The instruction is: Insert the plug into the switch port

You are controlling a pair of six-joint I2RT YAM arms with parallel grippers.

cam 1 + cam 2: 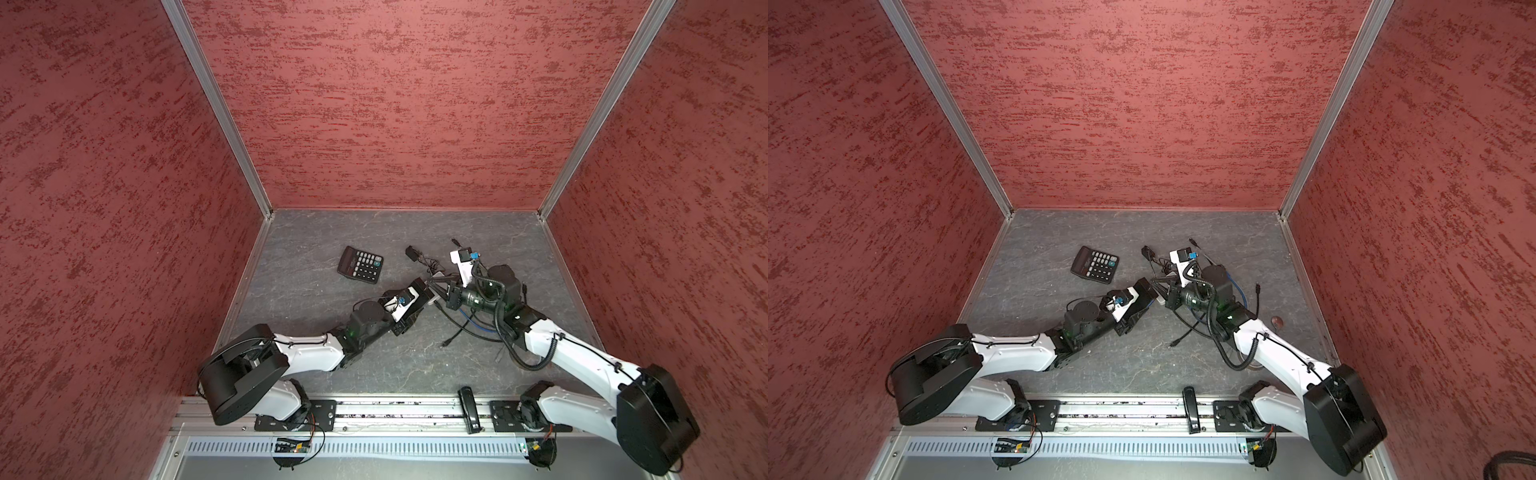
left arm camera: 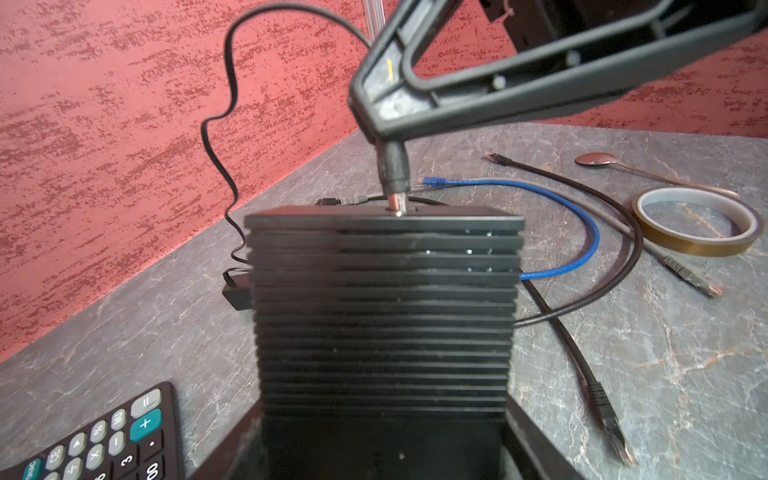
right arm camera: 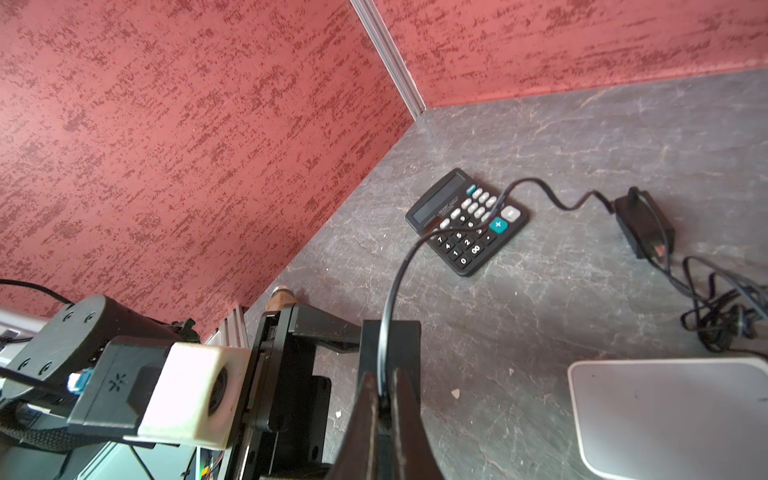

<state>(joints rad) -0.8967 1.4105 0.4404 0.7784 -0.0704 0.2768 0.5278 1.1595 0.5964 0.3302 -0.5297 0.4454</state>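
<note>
**Red flecked walls, grey veined worktop, mostly black gear**

The walls [image 1: 395, 104] are covered in dusty red with darker red flecks laid in streaks, and are edged by silver strips [image 1: 215, 104]. The worktop [image 1: 332, 365] is finished in dark grey with pale, marble-like veins. The switch [image 2: 384, 307] is seen as matt black, ribbed in fine lines; the plug [image 2: 392, 170] is black with a silver tip. The calculator [image 1: 360, 264] is black, with pale grey and black keys and two teal keys. One cable [image 2: 596, 239] is coloured bright blue, another [image 2: 641, 243] black. The tape roll [image 2: 698, 245] is amber, the spoon [image 2: 594, 158] silvery, the flat box [image 3: 673, 411] white, the arms [image 1: 309, 353] white and black.
</note>
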